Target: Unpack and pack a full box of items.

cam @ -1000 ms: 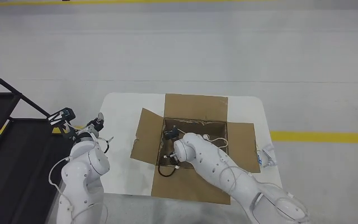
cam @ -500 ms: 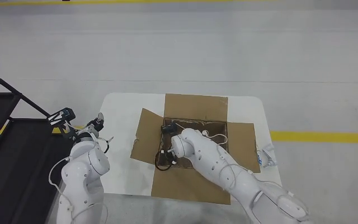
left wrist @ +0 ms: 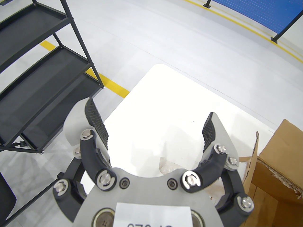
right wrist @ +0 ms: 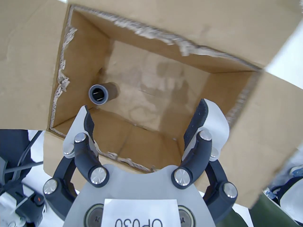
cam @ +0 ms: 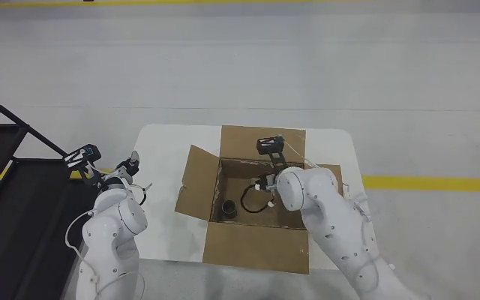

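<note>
Left hand [left wrist: 151, 119]: fingers spread, empty, over worktop [left wrist: 165, 90] left of box [cam: 262, 142].
Box: flaps open. 1 dark cylinder [right wrist: 99, 94] inside, near its left wall.
Right hand [right wrist: 144, 112]: spread, empty, above box opening.
Judged step: packing. Next move: move right, away from cylinder.
Count: 1 box, 1 cylinder, 2 hands.

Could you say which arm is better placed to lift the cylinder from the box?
Probably right: the right tool hangs open over the box, cylinder inside; the left tool is over the table edge.
</note>
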### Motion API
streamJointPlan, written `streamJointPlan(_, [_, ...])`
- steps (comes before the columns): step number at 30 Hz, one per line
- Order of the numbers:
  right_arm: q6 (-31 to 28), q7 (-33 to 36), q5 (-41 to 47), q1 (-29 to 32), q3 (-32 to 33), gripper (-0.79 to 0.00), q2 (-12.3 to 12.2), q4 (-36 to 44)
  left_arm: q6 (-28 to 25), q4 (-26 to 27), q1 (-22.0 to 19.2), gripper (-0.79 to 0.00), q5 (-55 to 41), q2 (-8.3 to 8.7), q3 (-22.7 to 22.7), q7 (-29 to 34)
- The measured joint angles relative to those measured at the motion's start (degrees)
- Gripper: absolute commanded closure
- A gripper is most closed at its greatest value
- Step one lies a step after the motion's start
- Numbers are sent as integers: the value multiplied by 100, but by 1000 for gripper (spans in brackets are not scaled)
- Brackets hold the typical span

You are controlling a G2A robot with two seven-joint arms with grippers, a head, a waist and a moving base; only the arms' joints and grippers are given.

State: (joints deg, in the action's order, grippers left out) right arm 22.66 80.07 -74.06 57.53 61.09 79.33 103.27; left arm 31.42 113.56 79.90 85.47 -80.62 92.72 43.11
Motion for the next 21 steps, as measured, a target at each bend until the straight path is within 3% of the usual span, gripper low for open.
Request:
streamJointPlan(3, [-245, 296, -551, 502, 619, 0, -139, 801, 0, 0, 0, -785, 0, 0, 0, 0])
streamJointPlan(7, [-306, 338, -538, 926, 1158, 0, -200, 1176, 0, 0, 0, -785, 0, 0, 0, 0])
streamJointPlan(21, [-288, 206, -434, 986, 1272, 0, -202, 1094, 0, 0, 0, -785, 0, 0, 0, 0])
